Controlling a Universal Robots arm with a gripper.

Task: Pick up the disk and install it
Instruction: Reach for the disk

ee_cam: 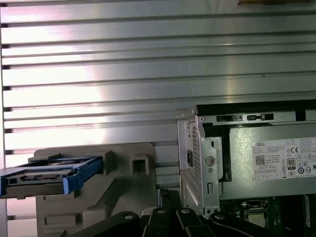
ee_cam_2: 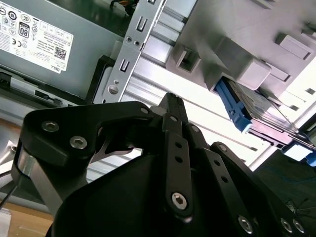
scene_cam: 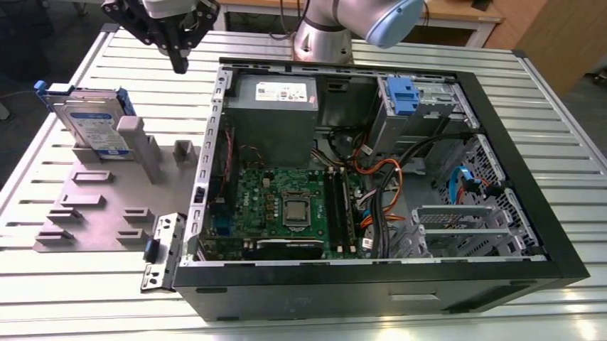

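The disk (scene_cam: 92,122), a silver-grey drive in a blue bracket, stands on edge in a slot of the grey holder (scene_cam: 99,206) at the exterior view's left. It also shows in both wrist views, as the disk (ee_cam: 47,175) and the disk (ee_cam_2: 264,111). My gripper (scene_cam: 179,65) hangs above the table between the holder and the computer case (scene_cam: 531,213). It is higher than the disk, off to the exterior view's right of it and apart from it. The black fingers (ee_cam_2: 172,106) are pressed together with nothing between them. The gripper (ee_cam: 167,196) points down at the slatted table.
The open computer case lies on its side with a grey power-supply box (scene_cam: 275,96), a motherboard (scene_cam: 284,206), cables and a blue latch on a metal cage (scene_cam: 403,96) inside. A loose metal bracket (scene_cam: 161,249) lies by the case. The aluminium table (scene_cam: 85,298) is slatted.
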